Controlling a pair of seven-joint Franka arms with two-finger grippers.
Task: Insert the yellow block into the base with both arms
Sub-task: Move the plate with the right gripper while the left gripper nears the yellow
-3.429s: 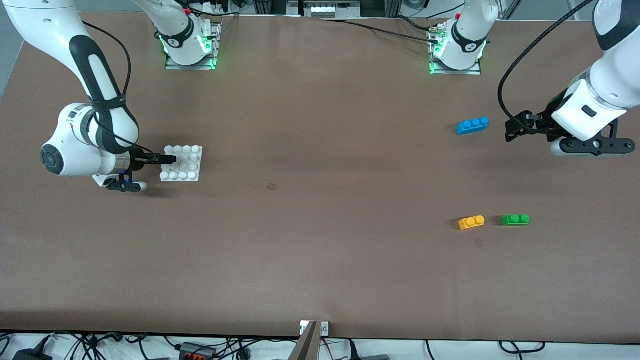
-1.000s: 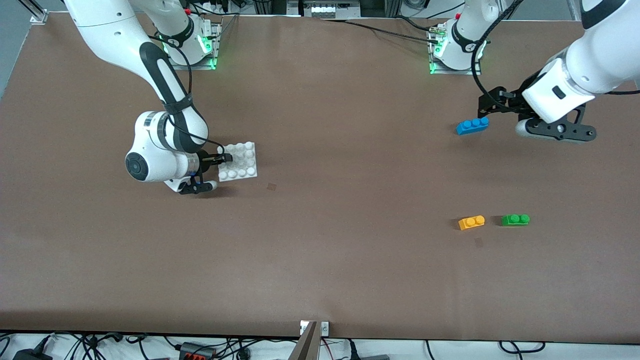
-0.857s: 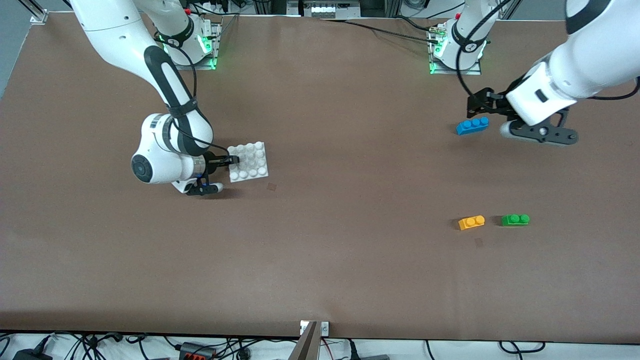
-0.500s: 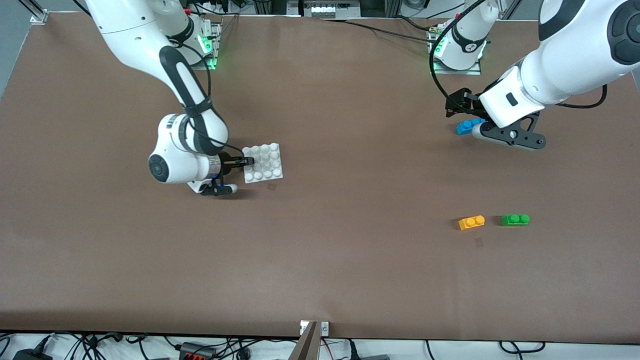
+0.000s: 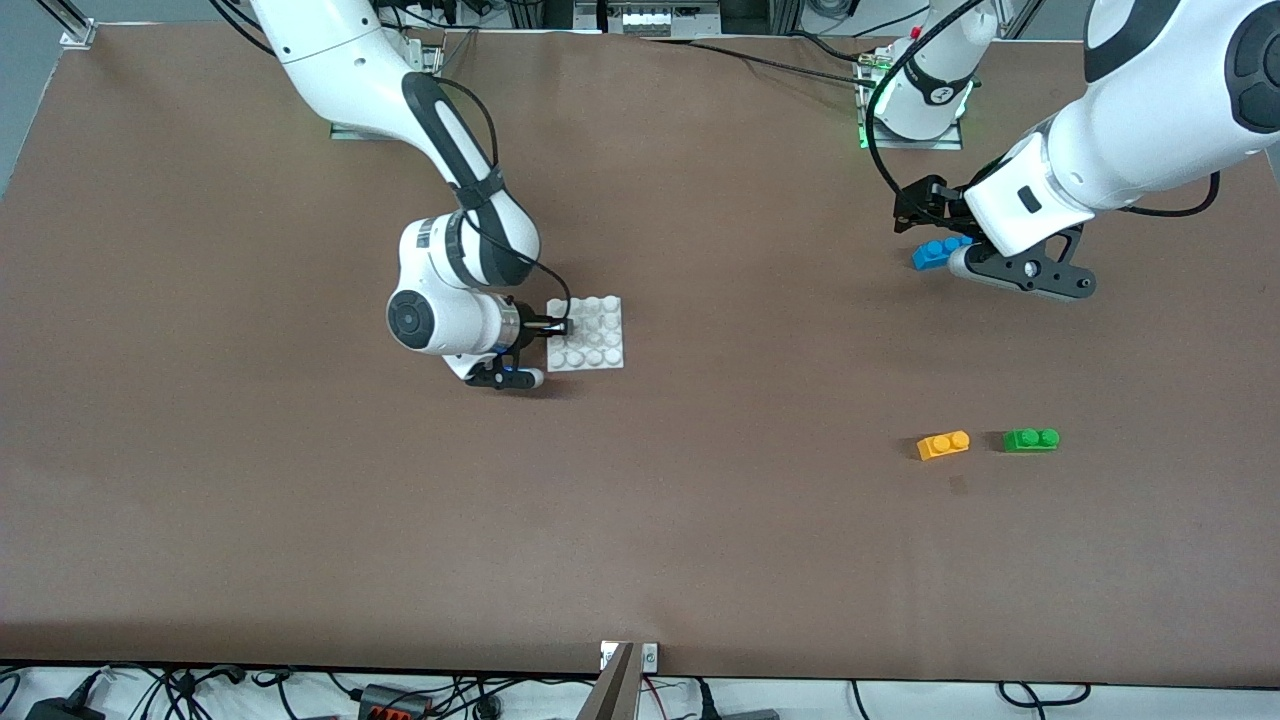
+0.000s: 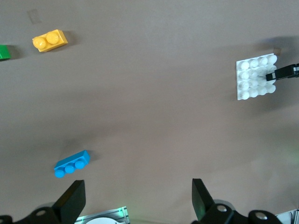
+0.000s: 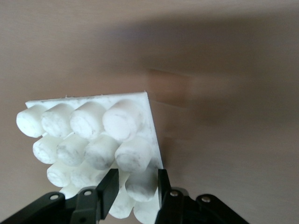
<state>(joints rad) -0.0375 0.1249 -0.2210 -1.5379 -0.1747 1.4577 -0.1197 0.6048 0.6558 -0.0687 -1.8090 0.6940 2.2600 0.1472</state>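
Right tool point(image 7: 135, 186) pinches base point(image 5: 597, 335); left tool point(image 6: 135, 200) apparently open.

In the front view the left tool point(image 5: 915, 207) is mostly covered by its own wrist, which also hides part of the blue brick point(image 5: 938, 251). In the left wrist view the green brick point(image 6: 4, 52) is cut by the picture's edge. In the right wrist view the base point(image 7: 93, 140) runs under the right tool point(image 7: 135, 189), its nearest studs hidden.
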